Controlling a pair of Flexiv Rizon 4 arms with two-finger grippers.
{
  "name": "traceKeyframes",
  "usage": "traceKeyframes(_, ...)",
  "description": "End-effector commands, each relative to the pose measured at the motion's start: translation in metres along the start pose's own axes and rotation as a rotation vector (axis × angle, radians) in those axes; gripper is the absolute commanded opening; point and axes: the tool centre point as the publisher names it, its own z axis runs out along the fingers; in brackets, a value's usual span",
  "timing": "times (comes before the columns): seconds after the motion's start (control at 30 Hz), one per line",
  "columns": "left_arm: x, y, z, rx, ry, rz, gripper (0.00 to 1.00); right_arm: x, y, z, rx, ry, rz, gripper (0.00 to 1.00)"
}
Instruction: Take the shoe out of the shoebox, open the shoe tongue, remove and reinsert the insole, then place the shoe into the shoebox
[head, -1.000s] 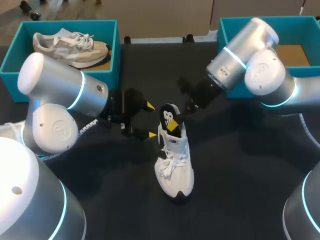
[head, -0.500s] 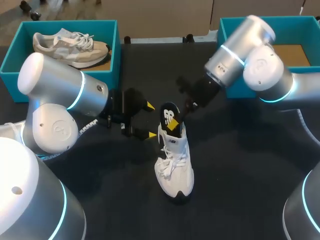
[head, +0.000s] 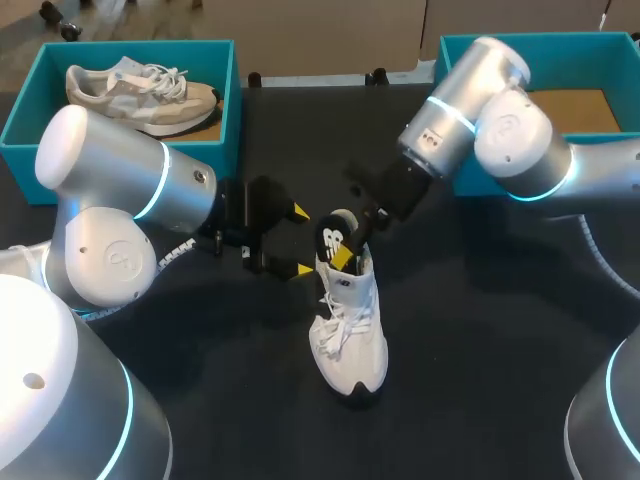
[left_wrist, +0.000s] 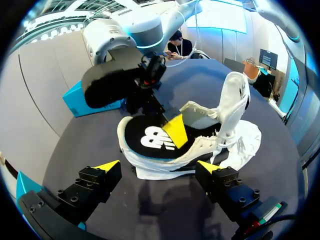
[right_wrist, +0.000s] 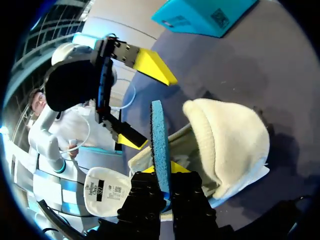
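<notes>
The white lace-up sneaker (head: 348, 330) stands unheld on its sole mid-table. I judge it could tip or lift if the black-topped, blue-backed foam insole (right_wrist: 159, 145), half out of the heel opening, drags. The right gripper (right_wrist: 167, 172) pinches that insole. The left gripper (left_wrist: 157, 167) gapes just beside the heel, touching nothing. The black matte table (head: 480, 330) leaves space around the shoe, and the teal left shoebox (head: 230, 110) and teal right shoebox (head: 600, 42) sit well apart from it.

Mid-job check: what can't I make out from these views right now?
- Far end of the insole: every view, buried inside the shoe.
- Right gripper tips: right wrist view, mostly covered by its own black finger bodies and the insole's blue edge.
- Right shoebox floor: head view, partly behind the right arm.
</notes>
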Motion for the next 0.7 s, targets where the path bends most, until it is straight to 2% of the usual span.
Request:
traceKeyframes(0.03, 0.001, 0.0, 0.0, 0.0, -0.002, 0.0, 1.0, 0.001, -0.003, 0.015, -0.017, -0.025, 0.013, 0.0)
traceKeyframes(0.13, 0.001, 0.0, 0.0, 0.0, -0.002, 0.0, 1.0, 0.003, -0.005, 0.015, -0.035, -0.043, 0.015, 0.0)
traceKeyframes(0.17, 0.001, 0.0, 0.0, 0.0, -0.002, 0.0, 1.0, 0.004, -0.005, 0.013, -0.037, -0.052, 0.015, 0.03)
traceKeyframes(0.27, 0.001, 0.0, 0.0, 0.0, -0.002, 0.0, 1.0, 0.008, -0.004, 0.008, -0.057, -0.08, 0.0, 0.2)
traceKeyframes(0.4, 0.001, 0.0, 0.0, 0.0, -0.002, 0.0, 1.0, 0.013, -0.001, 0.003, -0.068, -0.101, -0.021, 0.29)
traceKeyframes(0.7, 0.001, 0.0, 0.0, 0.0, -0.002, 0.0, 1.0, 0.017, 0.01, -0.011, -0.062, -0.14, -0.05, 0.3)
